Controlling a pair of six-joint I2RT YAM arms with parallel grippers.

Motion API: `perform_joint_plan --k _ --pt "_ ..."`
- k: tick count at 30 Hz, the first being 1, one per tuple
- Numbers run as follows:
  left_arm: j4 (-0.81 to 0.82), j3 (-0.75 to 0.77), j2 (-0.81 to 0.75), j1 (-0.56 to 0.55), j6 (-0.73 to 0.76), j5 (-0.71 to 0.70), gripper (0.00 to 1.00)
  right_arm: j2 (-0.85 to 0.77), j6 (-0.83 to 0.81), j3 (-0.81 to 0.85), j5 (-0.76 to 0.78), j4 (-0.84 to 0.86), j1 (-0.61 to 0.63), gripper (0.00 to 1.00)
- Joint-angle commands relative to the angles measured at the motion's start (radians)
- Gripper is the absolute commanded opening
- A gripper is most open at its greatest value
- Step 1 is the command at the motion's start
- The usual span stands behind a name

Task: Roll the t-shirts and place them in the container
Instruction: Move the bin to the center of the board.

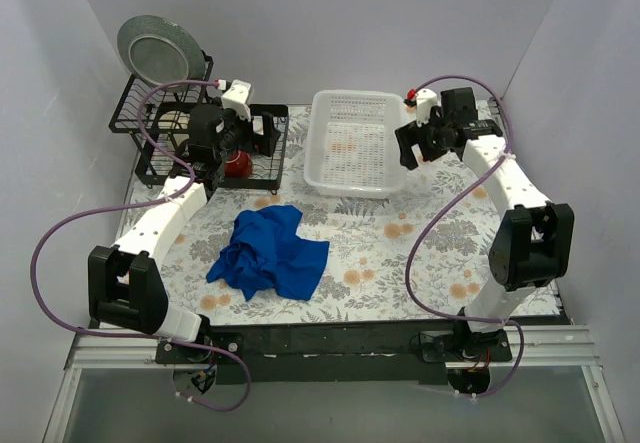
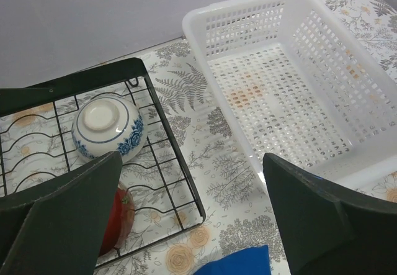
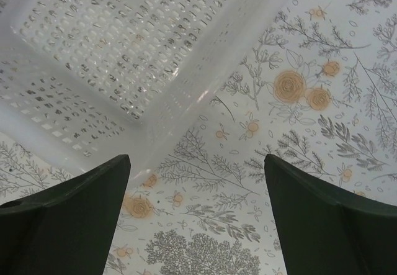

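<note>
I have both arms hanging above the far part of the bench [image 1: 400,263], and neither touches any cloth. The left end effector [image 2: 191,158] is spread wide with nothing between its fingers. Below it sits the corner of the wire dish rack [image 2: 173,182], with an upturned blue-and-white bowl [image 2: 107,126] ahead of its left finger and something red [image 2: 119,216] partly under that finger. The right end effector [image 3: 195,158] is spread just as wide and is also empty, looking down on a corner of the white basket [image 3: 124,58] and the bare floral covering.

The t-shirt [image 1: 270,253] lies in a crumpled heap behind both end effectors, toward the arm bases. It is near the left one and well apart from the right. In the left wrist view only a blue edge shows, at the bottom between the fingers. The graphic is folded out of sight, and I cannot pick out a hem or sleeve for certain.

I judge this a ready pose: high and spread, so I can come down on the cloth from above. Rolling cannot start from a heap, so the shirt needs spreading flat first. The likely snag is pinching several layers at once.
</note>
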Motion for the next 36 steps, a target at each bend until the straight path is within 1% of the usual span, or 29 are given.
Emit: perform_joint_plan --k 1,2,3,5,6,7,8,9,11,12,14,17,18,21,22,27,28,29,32,36 --pt "-0.016 0.048 0.01 -0.002 0.004 0.047 0.98 0.056 -0.022 0.156 -0.137 -0.007 0.017 0.95" --pt "-0.016 0.049 0.01 -0.004 0.003 0.051 0.98 0.085 -0.033 0.176 -0.159 -0.01 0.029 0.92" --pt "-0.016 0.049 0.01 -0.004 0.0 0.057 0.98 0.099 -0.041 0.193 -0.159 -0.007 0.039 0.83" --pt "-0.017 0.046 0.007 -0.007 -0.016 0.067 0.98 0.142 -0.041 0.228 -0.117 0.02 0.078 0.7" --pt "-0.016 0.045 0.007 -0.01 -0.023 0.07 0.98 0.157 -0.045 0.239 -0.069 0.025 0.091 0.55" --pt "-0.04 0.039 0.005 -0.01 -0.034 0.076 0.98 0.173 -0.065 0.254 -0.047 0.028 0.103 0.52" --pt "-0.043 0.037 0.005 -0.011 -0.048 0.082 0.98 0.206 -0.073 0.268 -0.026 0.033 0.123 0.52" --pt "-0.045 0.031 0.004 -0.014 -0.054 0.097 0.98 0.225 -0.079 0.28 0.026 0.033 0.131 0.56" --pt "-0.045 0.019 -0.003 -0.025 -0.06 0.099 0.98 0.269 -0.059 0.311 0.074 0.049 0.138 0.63" --pt "-0.05 0.016 -0.003 -0.027 -0.063 0.103 0.98 0.283 -0.05 0.319 0.092 0.069 0.14 0.65" --pt "-0.057 0.015 -0.003 -0.031 -0.063 0.107 0.98 0.326 -0.038 0.351 0.089 0.074 0.14 0.64" --pt "-0.079 0.011 -0.004 -0.031 -0.062 0.094 0.98 0.383 -0.027 0.379 0.046 0.077 0.14 0.52" --pt "-0.086 0.008 -0.007 -0.033 -0.06 0.093 0.98 0.401 -0.021 0.405 0.034 0.073 0.14 0.44" --pt "-0.088 -0.006 -0.024 -0.031 -0.05 0.08 0.98 0.463 -0.033 0.437 0.046 0.054 0.14 0.32" --pt "-0.088 -0.007 -0.027 -0.031 -0.045 0.076 0.98 0.472 -0.038 0.435 0.06 0.068 0.14 0.31" --pt "-0.108 -0.008 -0.042 -0.031 -0.019 0.079 0.98 0.507 -0.039 0.417 0.166 0.095 0.115 0.17" --pt "-0.112 -0.007 -0.042 -0.031 -0.016 0.083 0.98 0.513 -0.041 0.416 0.189 0.1 0.109 0.12" --pt "-0.122 -0.004 -0.041 -0.031 0.001 0.103 0.98 0.524 -0.044 0.412 0.247 0.111 0.096 0.02" --pt "-0.142 0.006 -0.038 -0.031 0.024 0.132 0.98 0.553 -0.048 0.438 0.282 0.118 0.054 0.01" --pt "-0.155 0.019 -0.021 -0.033 0.023 0.137 0.98 0.576 -0.047 0.465 0.313 0.134 -0.003 0.01"
